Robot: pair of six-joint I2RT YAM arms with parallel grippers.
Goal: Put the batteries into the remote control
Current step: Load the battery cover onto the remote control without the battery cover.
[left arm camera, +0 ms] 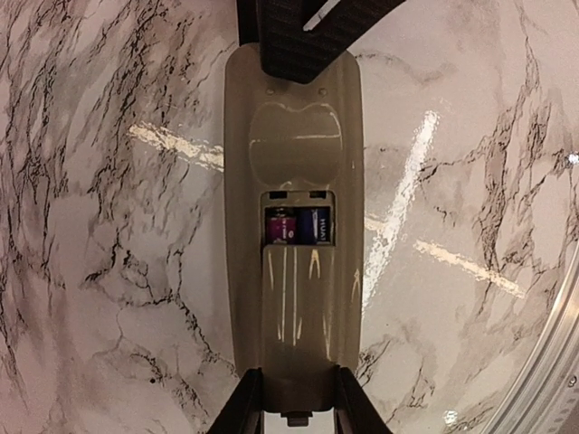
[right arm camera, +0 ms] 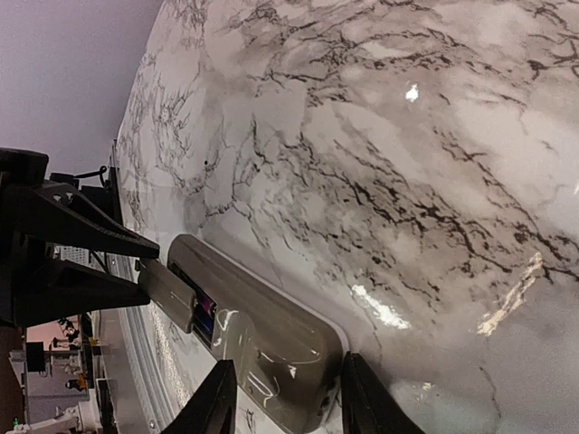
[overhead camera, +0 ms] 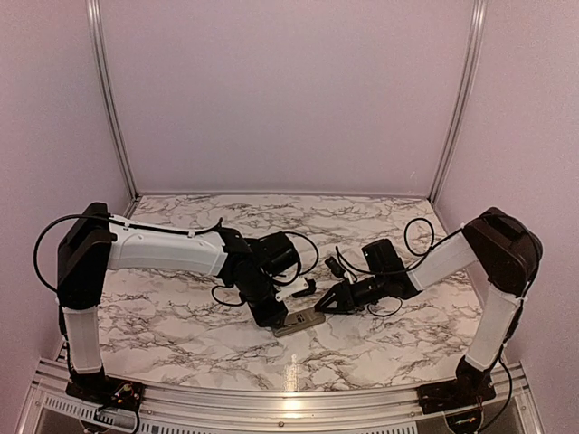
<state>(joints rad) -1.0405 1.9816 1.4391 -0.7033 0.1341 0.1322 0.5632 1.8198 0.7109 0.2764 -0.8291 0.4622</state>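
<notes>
Both fingers crowd remote control (overhead camera: 299,321) ends; marble table (overhead camera: 181,312) open elsewhere.

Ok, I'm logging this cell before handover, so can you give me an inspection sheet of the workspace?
Surface: marble-patterned table, glossy, glare streaks.
Job's things: remote control lying back-up; batteries seated in the recess, cover part-way on.
Clutter: nothing seen.
Grippers: left gripper and right gripper each straddle one end of the remote; grip cannot be confirmed.
Cables: black leads looped at both wrists.
Surroundings: plain pale walls, aluminium frame.

Lab test cell: aluminium-framed enclosure (overhead camera: 107,99)
</notes>
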